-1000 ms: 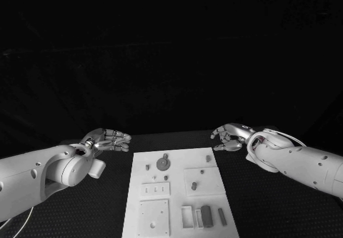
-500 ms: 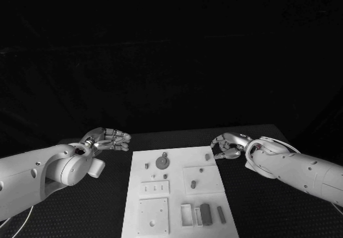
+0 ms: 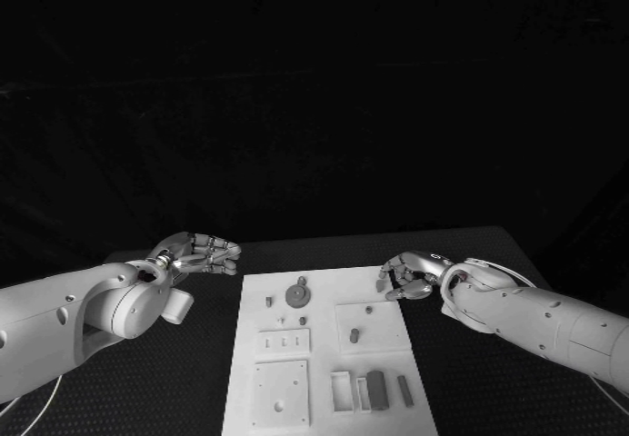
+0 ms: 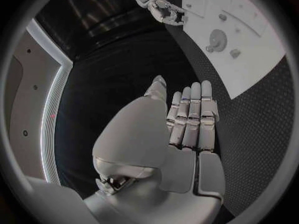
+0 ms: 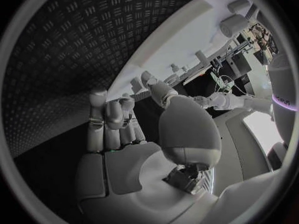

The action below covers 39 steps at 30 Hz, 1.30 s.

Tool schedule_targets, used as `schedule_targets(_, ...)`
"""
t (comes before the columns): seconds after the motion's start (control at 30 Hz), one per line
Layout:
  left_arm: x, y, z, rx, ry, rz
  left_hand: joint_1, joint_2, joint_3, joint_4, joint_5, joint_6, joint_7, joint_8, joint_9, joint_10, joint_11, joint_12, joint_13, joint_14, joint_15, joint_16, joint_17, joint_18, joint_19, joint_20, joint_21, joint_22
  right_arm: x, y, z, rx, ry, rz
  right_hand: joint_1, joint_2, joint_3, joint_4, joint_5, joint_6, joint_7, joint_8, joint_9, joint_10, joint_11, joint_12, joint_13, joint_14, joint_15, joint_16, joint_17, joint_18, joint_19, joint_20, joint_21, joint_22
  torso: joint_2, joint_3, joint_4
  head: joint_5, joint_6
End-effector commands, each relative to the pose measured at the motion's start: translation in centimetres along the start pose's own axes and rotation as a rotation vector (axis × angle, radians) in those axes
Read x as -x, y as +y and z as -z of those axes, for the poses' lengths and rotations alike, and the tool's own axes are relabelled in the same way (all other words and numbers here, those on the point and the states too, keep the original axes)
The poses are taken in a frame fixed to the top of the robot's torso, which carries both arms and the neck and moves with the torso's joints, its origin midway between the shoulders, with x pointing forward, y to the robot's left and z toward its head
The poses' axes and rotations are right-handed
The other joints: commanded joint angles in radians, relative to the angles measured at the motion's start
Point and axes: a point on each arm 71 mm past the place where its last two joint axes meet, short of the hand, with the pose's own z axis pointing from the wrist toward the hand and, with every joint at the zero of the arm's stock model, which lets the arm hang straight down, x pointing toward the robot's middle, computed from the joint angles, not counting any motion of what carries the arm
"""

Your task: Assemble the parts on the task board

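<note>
The white task board [image 3: 328, 359] lies lengthwise in the middle of the table. On it are a round disc part [image 3: 300, 295], a small upright part [image 3: 355, 337] on a raised square, and dark bar parts [image 3: 377, 391] near the front. My right hand [image 3: 409, 275] hovers with curled fingers over the board's far right corner, thumb apart from the fingers [image 5: 109, 117], a small part standing between their tips. The left wrist view shows this right hand [image 4: 163, 7] at the board [image 4: 255, 69] corner. My left hand [image 3: 199, 254] hangs left of the board, fingers [image 4: 190, 117] straight, holding nothing.
The black ribbed table [image 3: 498, 263] surrounds the board on all sides. Square plates with small holes [image 3: 282, 395] and open slots [image 3: 344, 392] take up the board's near end. Both white forearms reach in low from the sides.
My right hand has moved left and down from beside the board to over its far right corner, the small part there still showing at the fingertips. The left hand has stayed put.
</note>
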Motion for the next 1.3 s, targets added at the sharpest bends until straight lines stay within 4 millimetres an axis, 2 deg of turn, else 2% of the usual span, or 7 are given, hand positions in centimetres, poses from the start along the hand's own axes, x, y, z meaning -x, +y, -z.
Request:
schedule_targets(0.03,-0.29,-0.19,-0.02,-0.017,0.021,0.000,-0.002,-0.007,-0.005,0.002,0.001,-0.003,0.007,-0.003,-0.001,0.000,0.004,-0.006,-0.001,0.005,0.000,-0.004,0.001,0.009,0.006,0.003,-0.004,0.001,-0.22,0.11,-0.10,0.016,0.005,0.019,0.003,-0.006,-0.001,0.008,-0.004,-0.007,0.001,-0.002,-0.001,0.003,-0.005,0.006,0.000,0.001,-0.007,0.006,0.002,0.067,0.001,-0.004,0.006,0.022,0.000,-0.0005,-0.0001,0.001,-0.003)
schedule_targets(0.33,-0.30,-0.19,0.02,-0.016,0.021,0.000,-0.003,-0.007,-0.005,0.002,0.001,-0.003,0.007,-0.003,-0.001,0.000,0.004,-0.007,-0.001,0.006,0.000,-0.004,0.001,0.009,0.006,0.003,-0.005,0.001,-0.51,0.15,-0.18,0.014,0.007,0.015,0.002,0.002,-0.001,0.011,-0.004,-0.004,0.002,0.002,0.001,0.006,-0.004,0.010,0.000,0.003,-0.006,0.010,0.003,0.067,0.003,-0.006,0.009,0.022,-0.001,-0.0006,-0.0034,0.005,-0.007)
schedule_targets(0.57,-0.35,-0.20,0.00,-0.016,0.023,0.000,-0.003,-0.007,-0.005,0.002,0.001,-0.003,0.007,-0.003,-0.002,0.000,0.004,-0.007,-0.001,0.006,0.000,-0.005,0.002,0.009,0.006,0.003,-0.005,0.001,-0.70,0.21,-0.37,0.010,0.006,0.015,0.000,0.018,-0.004,0.015,-0.004,0.002,0.004,0.009,0.003,0.006,-0.002,0.014,0.000,0.004,-0.004,0.012,0.004,0.067,0.003,-0.008,0.013,0.022,-0.001,-0.0008,-0.0031,0.005,-0.007)
schedule_targets(0.93,-0.40,-0.19,0.04,-0.014,0.024,0.001,-0.004,-0.006,-0.005,0.002,0.001,-0.003,0.007,-0.003,-0.002,0.000,0.004,-0.007,-0.001,0.006,0.000,-0.005,0.002,0.009,0.007,0.003,-0.005,0.002,-1.08,0.42,-0.77,0.006,0.008,0.012,-0.004,0.069,-0.008,0.018,-0.004,0.015,0.005,0.021,0.006,0.009,-0.001,0.022,-0.003,0.008,-0.003,0.016,0.005,0.067,0.002,-0.010,0.020,0.022,-0.001,-0.0009,-0.0018,0.005,-0.010)
schedule_targets(1.07,-0.40,-0.19,0.06,-0.013,0.025,0.001,-0.004,-0.006,-0.004,0.002,0.001,-0.003,0.007,-0.004,-0.002,0.000,0.004,-0.007,-0.001,0.006,0.000,-0.006,0.003,0.009,0.007,0.003,-0.005,0.002,-1.14,0.50,-0.87,0.005,0.006,0.012,-0.003,0.080,-0.009,0.015,-0.004,0.016,0.005,0.023,0.007,0.009,-0.001,0.023,-0.004,0.008,-0.003,0.017,0.005,0.067,0.001,-0.011,0.022,0.022,-0.001,-0.0011,-0.0018,0.006,-0.011)
schedule_targets(1.3,-0.40,-0.19,0.10,-0.013,0.025,0.001,-0.004,-0.007,-0.004,0.002,0.001,-0.003,0.008,-0.004,-0.002,0.000,0.004,-0.008,-0.001,0.006,0.000,-0.006,0.003,0.009,0.007,0.003,-0.005,0.002,-1.20,0.60,-0.94,0.006,0.007,0.011,-0.003,0.086,-0.011,0.012,-0.004,0.019,0.005,0.026,0.007,0.010,-0.001,0.025,-0.004,0.009,-0.003,0.018,0.005,0.067,0.001,-0.011,0.024,0.022,-0.001,-0.0010,-0.0037,0.007,-0.014)
